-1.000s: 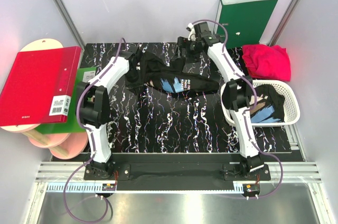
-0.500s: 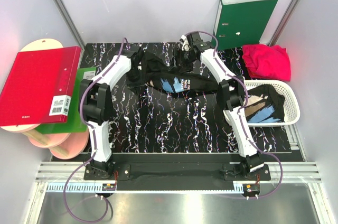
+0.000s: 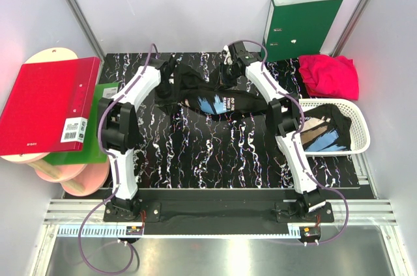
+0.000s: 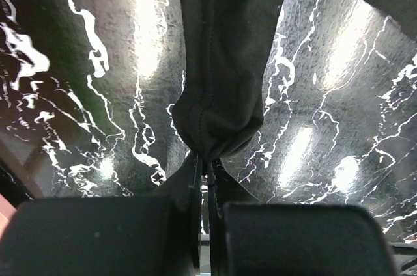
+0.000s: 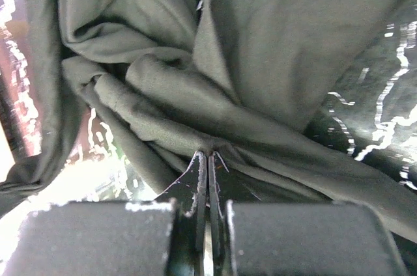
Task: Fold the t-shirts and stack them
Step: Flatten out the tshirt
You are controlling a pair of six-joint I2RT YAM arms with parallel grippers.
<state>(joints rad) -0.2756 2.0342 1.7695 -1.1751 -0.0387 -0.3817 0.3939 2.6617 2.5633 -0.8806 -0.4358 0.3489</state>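
Note:
A black t-shirt (image 3: 215, 99) with a blue and white chest print lies crumpled at the back of the marbled table (image 3: 215, 152). My left gripper (image 3: 171, 75) is at its left end, shut on a bunched fold of the black cloth (image 4: 225, 61), which shows between the closed fingertips (image 4: 204, 159). My right gripper (image 3: 225, 75) is at the shirt's far edge, shut on a ridge of the same cloth (image 5: 260, 61), pinched at the tips (image 5: 208, 153). A crimson-pink t-shirt (image 3: 329, 75) lies at the back right. Another black printed t-shirt (image 3: 322, 134) fills the basket.
The white lattice basket (image 3: 361, 126) stands at the table's right edge. A green binder (image 3: 303, 25) stands upright against the back wall. A red binder (image 3: 49, 103) lies over a green one (image 3: 104, 103) and pink round boards (image 3: 71, 175) at the left.
My right gripper moved left and down onto the black shirt's far edge and shut on the cloth. The left gripper stayed shut on its fold, shifting only a little.

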